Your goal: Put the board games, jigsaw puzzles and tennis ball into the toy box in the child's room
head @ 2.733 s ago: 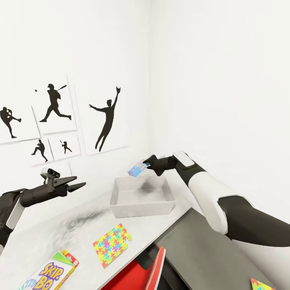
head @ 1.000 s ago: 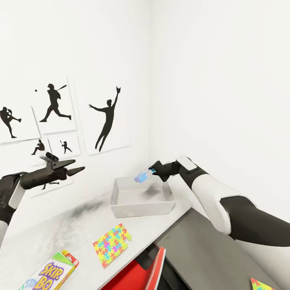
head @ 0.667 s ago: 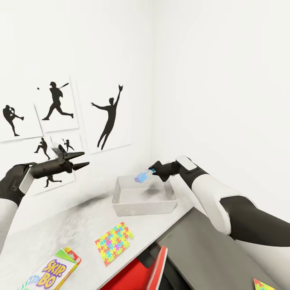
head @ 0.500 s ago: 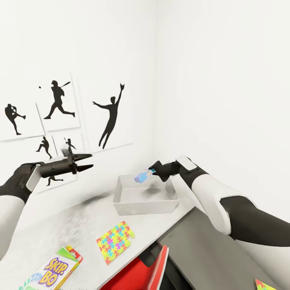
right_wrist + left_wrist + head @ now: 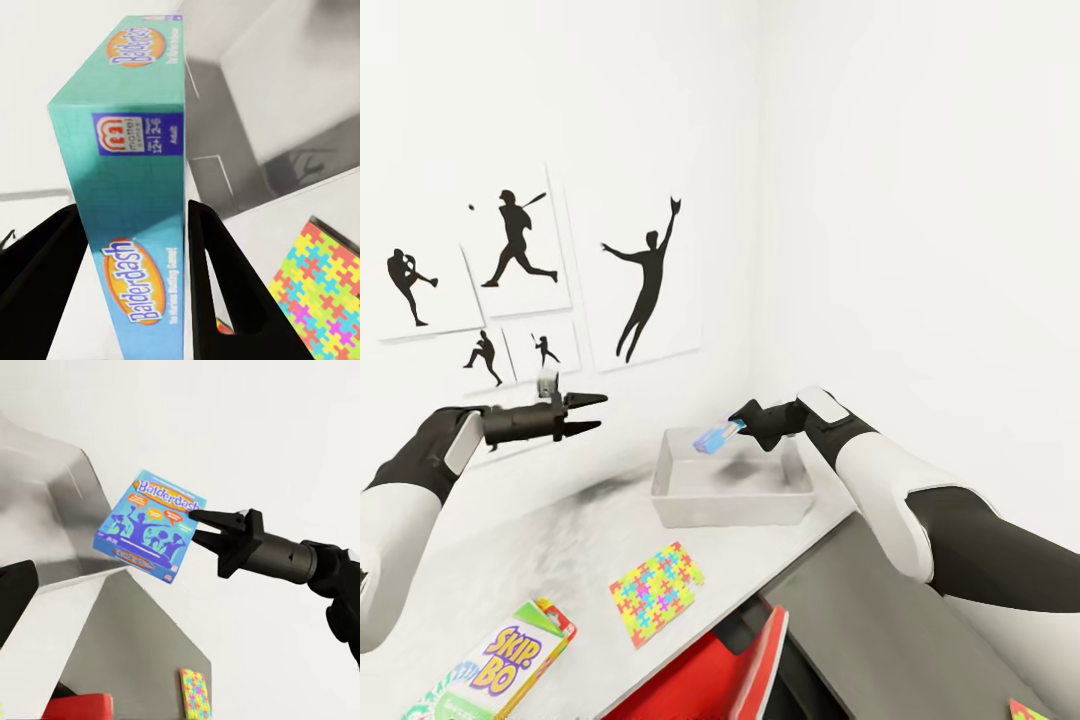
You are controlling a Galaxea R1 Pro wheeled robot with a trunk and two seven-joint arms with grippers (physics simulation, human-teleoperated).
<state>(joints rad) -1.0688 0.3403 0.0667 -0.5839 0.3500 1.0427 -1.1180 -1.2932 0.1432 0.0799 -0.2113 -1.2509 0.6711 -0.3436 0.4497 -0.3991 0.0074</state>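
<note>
My right gripper [image 5: 738, 426] is shut on a blue board game [image 5: 716, 437] printed "Balderdash", held tilted in the air over the toy box [image 5: 732, 492]. The right wrist view has the game [image 5: 135, 217] edge-on between the fingers [image 5: 214, 262], with the toy box [image 5: 262, 105] below. My left gripper [image 5: 598, 413] hangs open and empty above the table [image 5: 550, 560], left of the box. From the left wrist view I see the held game [image 5: 154, 529] and the right gripper [image 5: 196, 526]. A "Skip-Bo" board game [image 5: 510, 665] and a jigsaw puzzle [image 5: 655, 592] lie on the table.
A red chair [image 5: 705, 680] is tucked under the table's front edge. The dark grey cabinet [image 5: 900, 620] adjoins the table on the right, with a second jigsaw puzzle [image 5: 1028, 711] at its near corner. White walls close in behind the toy box.
The camera has turned, shifting the whole picture right. My left gripper has risen, rolled and moved nearer the toy box. The right gripper dipped slightly with the game and then held still.
</note>
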